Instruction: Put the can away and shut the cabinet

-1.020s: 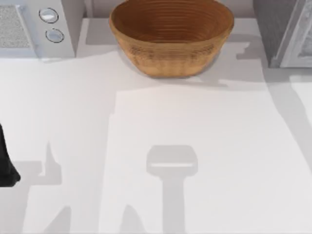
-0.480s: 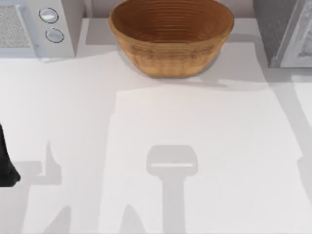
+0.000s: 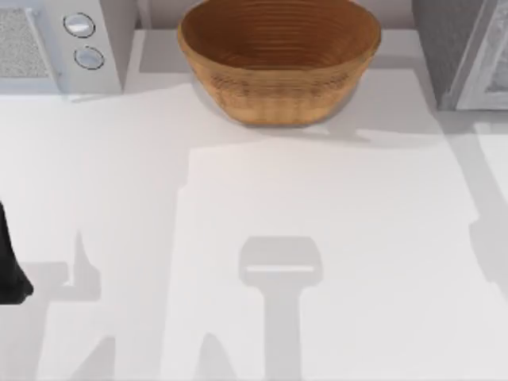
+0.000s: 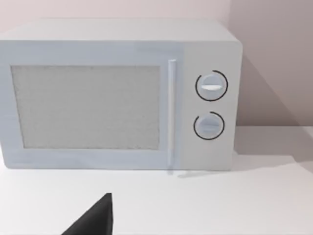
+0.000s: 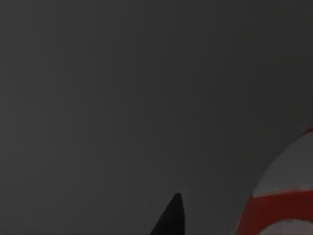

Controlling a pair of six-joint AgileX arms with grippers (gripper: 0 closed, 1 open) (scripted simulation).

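Shadow at the bench's right edge has crept further in since a second ago, while the basket, the microwave and the left arm sit exactly as they did.

One wicker basket (image 3: 279, 59) stands at the middle of the bench's (image 3: 317, 238) far edge. One white microwave (image 3: 55, 44) occupies the far left corner; the left wrist view shows its door closed and two round dials (image 4: 211, 86) stacked beside the handle. One grey cabinet (image 3: 456, 48) stands at the far right corner.

Left arm (image 3: 9, 262) is parked at the bench's left edge. One dark fingertip of the left tool (image 4: 95, 219) pokes into the left wrist view, facing the microwave; whether that tool is wide or narrow I cannot tell.

Right wrist view is mostly dark grey. One can (image 5: 281, 196) shows there at the picture's corner: a pale grey curve above a red band. One black fingertip of the right tool (image 5: 170, 218) rises just beside it. The can seems close to that tool, possibly in its grip, but I cannot tell whether the fingers close on it.
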